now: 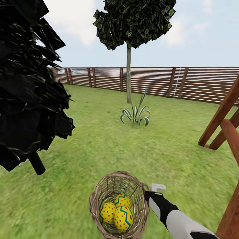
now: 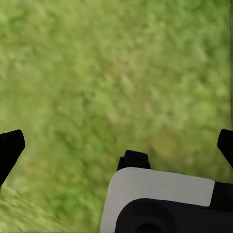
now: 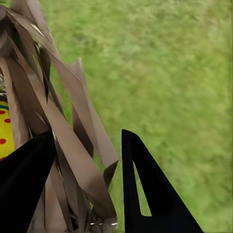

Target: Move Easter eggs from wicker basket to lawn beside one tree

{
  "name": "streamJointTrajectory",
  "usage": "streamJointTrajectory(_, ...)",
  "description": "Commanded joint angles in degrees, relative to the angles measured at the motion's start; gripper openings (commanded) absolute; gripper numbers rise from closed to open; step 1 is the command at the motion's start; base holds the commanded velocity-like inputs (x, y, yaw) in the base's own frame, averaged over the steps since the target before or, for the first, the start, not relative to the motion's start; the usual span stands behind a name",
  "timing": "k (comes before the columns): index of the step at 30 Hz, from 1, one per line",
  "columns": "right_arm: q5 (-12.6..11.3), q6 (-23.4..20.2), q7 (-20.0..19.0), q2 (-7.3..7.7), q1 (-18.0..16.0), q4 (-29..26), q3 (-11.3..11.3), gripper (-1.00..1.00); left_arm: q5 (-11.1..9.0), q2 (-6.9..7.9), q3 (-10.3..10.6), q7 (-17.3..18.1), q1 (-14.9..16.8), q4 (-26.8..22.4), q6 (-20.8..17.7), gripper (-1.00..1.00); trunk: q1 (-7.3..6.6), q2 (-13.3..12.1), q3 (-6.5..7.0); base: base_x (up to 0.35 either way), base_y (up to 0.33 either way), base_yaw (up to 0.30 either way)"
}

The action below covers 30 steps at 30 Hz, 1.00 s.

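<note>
basket: wicker basket (image 1: 119, 205) held above the lawn (image 1: 99, 146), bottom centre of head view, upright
eggs: all three Easter eggs (image 1: 117, 212) inside the basket, touching each other
right gripper: right gripper (image 3: 87, 189) at the basket's right rim, one finger on the inside of the woven wall, the other outside; jaws spread with the wall between them, holding the basket
left gripper: left gripper (image 2: 116, 145) over bare grass, fingers wide apart, released, holding nothing
tree: pale-trunk tree (image 1: 128, 74) far ahead near the fence (image 1: 149, 81)
in the way: striped spiky plant (image 1: 136, 114) between basket and that tree; black tree (image 1: 30, 86) close on the left
right side: red-brown wooden frame (image 1: 224, 122)
</note>
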<state>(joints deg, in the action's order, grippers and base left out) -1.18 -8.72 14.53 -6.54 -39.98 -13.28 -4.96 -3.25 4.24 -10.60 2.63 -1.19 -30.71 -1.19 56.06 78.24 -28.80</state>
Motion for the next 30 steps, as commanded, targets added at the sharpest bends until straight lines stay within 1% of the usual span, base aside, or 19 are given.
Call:
streamJointTrajectory(1, -0.3, 0.65, -0.02, -0.05, 0.02, -0.06, -0.39, -1.0, -0.34, -0.02, -0.16, 0.27, -0.02, -0.12, -0.13, 1.0, 0.04, 0.03, -0.04, 0.338, 0.0, -0.086)
streamJointTrajectory(3, -0.31, 1.69, -0.03, -0.05, 0.05, 0.04, -0.4, -1.0, -0.35, -0.02, -0.14, 0.27, 0.0, -0.12, -0.13, 1.0, 0.04, 0.03, -0.04, 0.338, 0.0, -0.175)
streamJointTrajectory(10, -0.31, 2.19, -0.03, -0.05, 0.24, 0.18, -0.37, -1.0, -0.35, -0.02, -0.16, 0.27, 0.0, -0.13, -0.13, 1.0, 0.04, 0.03, -0.04, 0.338, 0.0, -0.236)
streamJointTrajectory(19, -0.31, 2.28, -0.03, -0.14, 0.25, 0.19, 0.02, -1.0, -0.27, -0.02, -0.2, 0.27, -0.02, -0.12, -0.13, 1.0, 0.04, 0.03, -0.04, 0.338, 0.005, -0.07)
streamJointTrajectory(23, -0.31, 2.25, -0.03, -0.14, 0.26, 0.19, 0.04, -1.0, -0.33, -0.02, -0.18, 0.27, 0.0, -0.1, -0.13, 1.0, 0.04, 0.03, -0.04, 0.338, 0.065, -0.19)
streamJointTrajectory(30, -0.31, 2.3, -0.03, -0.14, 0.28, 0.19, 0.04, -1.0, -0.51, -0.02, -0.16, 0.27, -0.03, -0.11, -0.13, 1.0, 0.04, 0.03, -0.04, 0.338, 0.092, -0.036)
